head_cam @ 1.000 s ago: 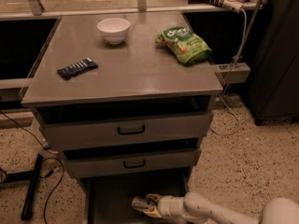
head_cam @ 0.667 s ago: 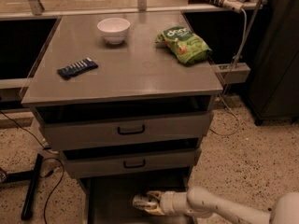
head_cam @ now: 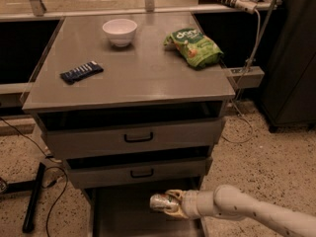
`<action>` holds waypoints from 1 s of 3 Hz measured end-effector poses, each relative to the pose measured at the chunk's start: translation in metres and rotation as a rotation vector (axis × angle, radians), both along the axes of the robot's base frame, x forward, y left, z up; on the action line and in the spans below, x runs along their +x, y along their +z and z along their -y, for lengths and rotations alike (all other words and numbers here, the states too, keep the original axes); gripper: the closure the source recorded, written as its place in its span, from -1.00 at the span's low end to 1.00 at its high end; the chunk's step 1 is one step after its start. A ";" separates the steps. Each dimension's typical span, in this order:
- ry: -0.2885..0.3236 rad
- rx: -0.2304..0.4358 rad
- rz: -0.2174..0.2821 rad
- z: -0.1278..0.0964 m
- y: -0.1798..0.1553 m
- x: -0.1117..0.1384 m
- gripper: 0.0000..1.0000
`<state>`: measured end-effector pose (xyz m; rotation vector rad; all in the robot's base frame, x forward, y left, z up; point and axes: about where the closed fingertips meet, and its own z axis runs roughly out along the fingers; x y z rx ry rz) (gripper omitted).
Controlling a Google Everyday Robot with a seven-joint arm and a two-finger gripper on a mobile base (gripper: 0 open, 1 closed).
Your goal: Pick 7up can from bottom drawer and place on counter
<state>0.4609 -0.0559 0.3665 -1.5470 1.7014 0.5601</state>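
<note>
The 7up can (head_cam: pixel 159 202), silvery with a little green, lies sideways in my gripper (head_cam: pixel 170 204), which is shut on it. The gripper holds it over the open bottom drawer (head_cam: pixel 123 216), a dark-floored tray below the two closed drawers. My white arm (head_cam: pixel 247 214) comes in from the lower right. The counter (head_cam: pixel 143 70) is the flat grey cabinet top above.
On the counter stand a white bowl (head_cam: pixel 120 31), a green snack bag (head_cam: pixel 195 46) and a dark blue packet (head_cam: pixel 81 72). Two closed drawers with black handles (head_cam: pixel 138 138) sit above the can. Cables and a black stand (head_cam: pixel 34 196) lie on the floor at left.
My gripper has lifted the can a little up and to the right above the bottom drawer's floor.
</note>
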 end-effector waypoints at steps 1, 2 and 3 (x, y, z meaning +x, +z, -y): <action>0.005 -0.047 0.077 0.015 0.079 -0.005 1.00; -0.010 -0.120 0.188 0.040 0.173 0.007 1.00; -0.010 -0.120 0.188 0.040 0.173 0.007 1.00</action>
